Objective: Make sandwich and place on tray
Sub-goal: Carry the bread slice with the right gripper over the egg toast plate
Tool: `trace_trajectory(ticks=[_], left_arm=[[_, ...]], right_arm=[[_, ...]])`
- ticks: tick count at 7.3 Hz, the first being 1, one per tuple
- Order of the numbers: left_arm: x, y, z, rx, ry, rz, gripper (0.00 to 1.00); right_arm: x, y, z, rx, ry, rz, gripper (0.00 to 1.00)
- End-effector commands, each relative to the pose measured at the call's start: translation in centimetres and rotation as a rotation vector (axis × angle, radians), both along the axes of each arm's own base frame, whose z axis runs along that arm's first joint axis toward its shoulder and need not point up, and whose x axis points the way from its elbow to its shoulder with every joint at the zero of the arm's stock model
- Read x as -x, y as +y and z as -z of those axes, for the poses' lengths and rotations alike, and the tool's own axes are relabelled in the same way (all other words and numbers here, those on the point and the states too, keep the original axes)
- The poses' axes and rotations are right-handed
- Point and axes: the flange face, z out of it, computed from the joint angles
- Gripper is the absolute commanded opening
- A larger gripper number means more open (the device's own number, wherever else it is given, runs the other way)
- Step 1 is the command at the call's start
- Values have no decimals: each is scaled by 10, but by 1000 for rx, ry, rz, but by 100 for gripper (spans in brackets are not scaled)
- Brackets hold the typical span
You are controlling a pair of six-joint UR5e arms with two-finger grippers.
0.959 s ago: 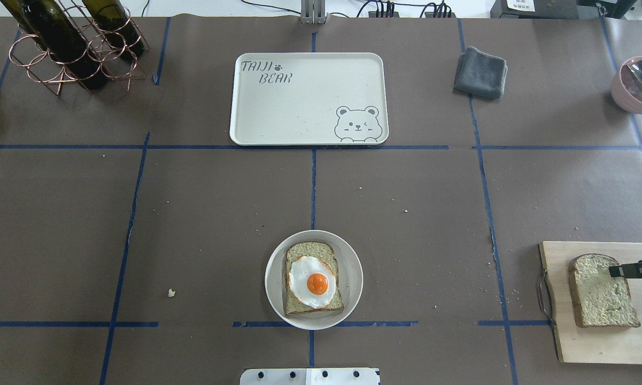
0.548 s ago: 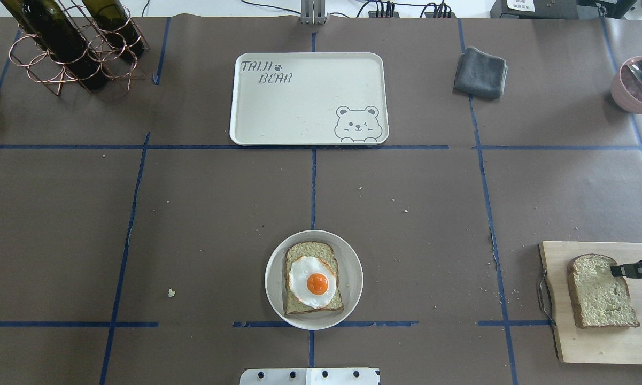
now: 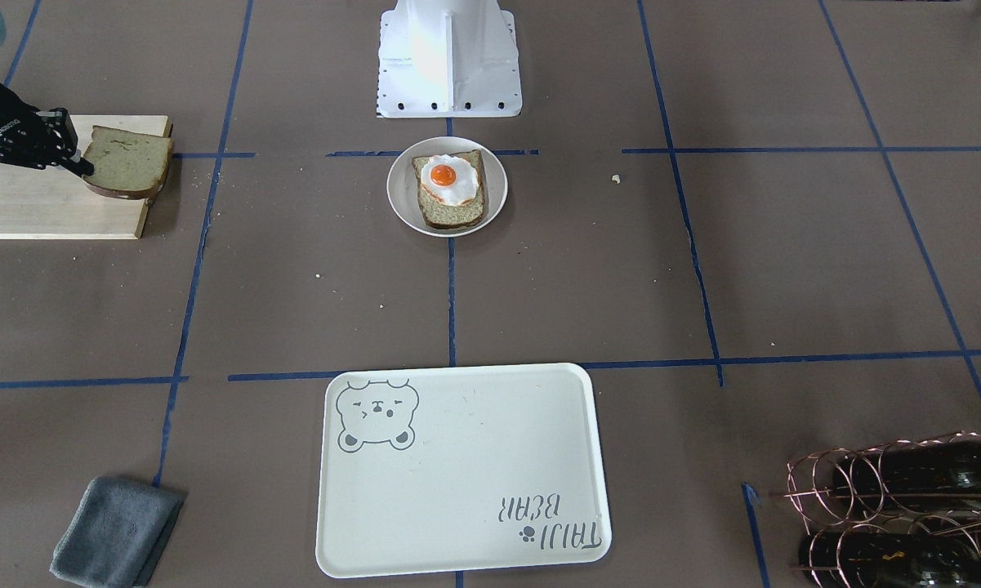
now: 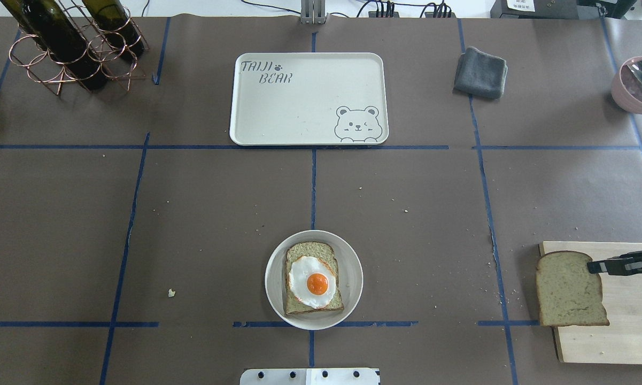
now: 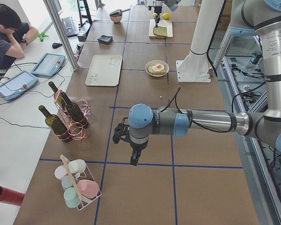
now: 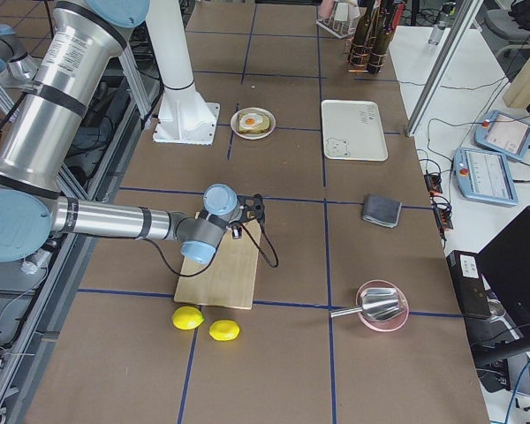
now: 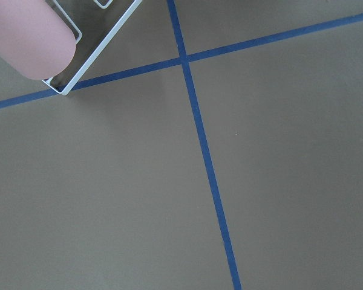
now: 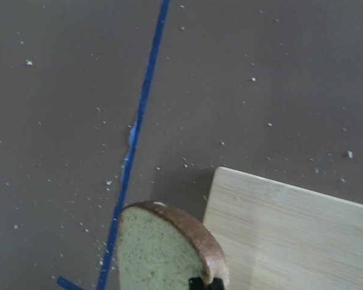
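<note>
Close in, the right gripper (image 4: pixel 592 266) is clamped on one edge of the loose slice (image 4: pixel 569 289), which overhangs the cutting board (image 4: pixel 620 337) on its plate side. Mid-bench (image 4: pixel 192 214), the plate (image 4: pixel 353 267) carries the other slice (image 4: pixel 310 251) with the fried egg (image 4: pixel 315 282) on top. Farther out sits the tray (image 4: pixel 299 107), well apart from both. The left gripper (image 5: pixel 134 159) hovers over the bench; wide or narrow, can't tell.
</note>
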Motion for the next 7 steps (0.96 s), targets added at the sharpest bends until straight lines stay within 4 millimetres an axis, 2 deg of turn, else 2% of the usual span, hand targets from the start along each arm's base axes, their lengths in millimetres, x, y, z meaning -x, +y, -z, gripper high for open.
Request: trace_trajectory(ticks=[1,2,3,4,5,6,7], left_arm=[[1,1,-1,3,0,2,100],[1,1,-1,3,0,2,100],[1,1,-1,3,0,2,100],[1,2,-2,4,0,2,100],[1,2,-2,6,0,2,100],[1,2,-2,6,0,3,100],[1,2,-3,7,0,3,100]], right_arm=[[32,-34,63,11,-114,-22,0],[56,-56,97,-27,-153,-13,0],[98,-72,139,-26,-180,24,0],[148,-83,195,25,-219,46,0],[183,-89,239,40,-221,73,0],[223,-81,279,23,-230,88,0],[261,-64,302,9,-222,73,0]])
